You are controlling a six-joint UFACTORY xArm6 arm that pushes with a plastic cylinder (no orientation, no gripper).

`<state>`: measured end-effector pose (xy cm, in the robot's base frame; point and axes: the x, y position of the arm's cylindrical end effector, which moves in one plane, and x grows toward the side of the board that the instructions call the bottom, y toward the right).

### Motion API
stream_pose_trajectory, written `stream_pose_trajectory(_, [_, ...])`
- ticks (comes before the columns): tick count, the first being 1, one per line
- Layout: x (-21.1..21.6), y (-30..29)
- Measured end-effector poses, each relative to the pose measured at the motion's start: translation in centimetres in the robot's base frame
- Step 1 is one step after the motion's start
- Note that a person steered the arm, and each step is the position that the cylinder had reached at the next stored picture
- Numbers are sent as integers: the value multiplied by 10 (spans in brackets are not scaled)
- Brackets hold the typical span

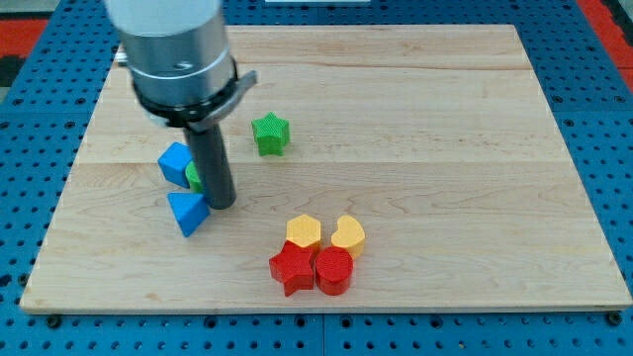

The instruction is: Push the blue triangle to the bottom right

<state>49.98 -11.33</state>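
The blue triangle [187, 213] lies on the wooden board [445, 148] at the view's left, a little below middle height. My tip [222, 205] stands just to the right of it, close to its upper right edge; I cannot tell if they touch. A blue block [175, 162] of unclear shape lies just above the triangle. A green block [194, 177] sits between the blue block and my rod, mostly hidden by the rod.
A green star [270, 133] lies above and right of my tip. Near the bottom centre is a tight cluster: a yellow hexagon [304, 231], a yellow heart-like block [347, 234], a red star [292, 269] and a red block [334, 270].
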Motion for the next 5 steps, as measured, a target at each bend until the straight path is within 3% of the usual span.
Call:
stream_pose_trajectory(2, [8,16])
stream_pose_trajectory(4, [22,-73])
stream_pose_trajectory(5, [20,-33])
